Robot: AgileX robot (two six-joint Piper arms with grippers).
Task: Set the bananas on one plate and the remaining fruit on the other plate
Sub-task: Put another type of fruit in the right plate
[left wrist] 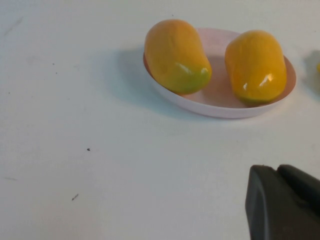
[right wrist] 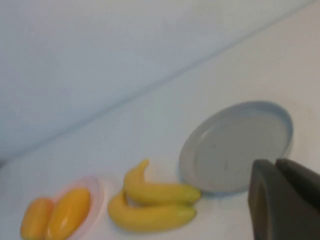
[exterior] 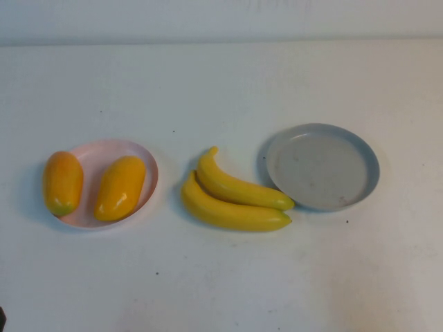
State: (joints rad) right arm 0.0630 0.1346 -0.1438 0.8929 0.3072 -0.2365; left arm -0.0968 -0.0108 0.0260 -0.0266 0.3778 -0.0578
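Two bananas [exterior: 242, 189] [exterior: 232, 214] lie side by side on the table between the plates, their right ends close to the grey-blue plate [exterior: 324, 168], which holds nothing. Two mango-like fruits sit on the pale pink plate [exterior: 104, 148]: one [exterior: 120, 187] inside it, the other [exterior: 62, 182] over its left rim. Neither gripper shows in the high view. In the left wrist view my left gripper [left wrist: 278, 170] is shut and empty, short of the pink plate [left wrist: 220, 106]. In the right wrist view my right gripper [right wrist: 274, 162] is shut and empty, held above the table near the grey-blue plate [right wrist: 235, 142].
The white table [exterior: 221, 283] runs to a pale back wall [exterior: 221, 17]. A few small dark specks mark the tabletop. Bare table lies in front of the plates and behind them.
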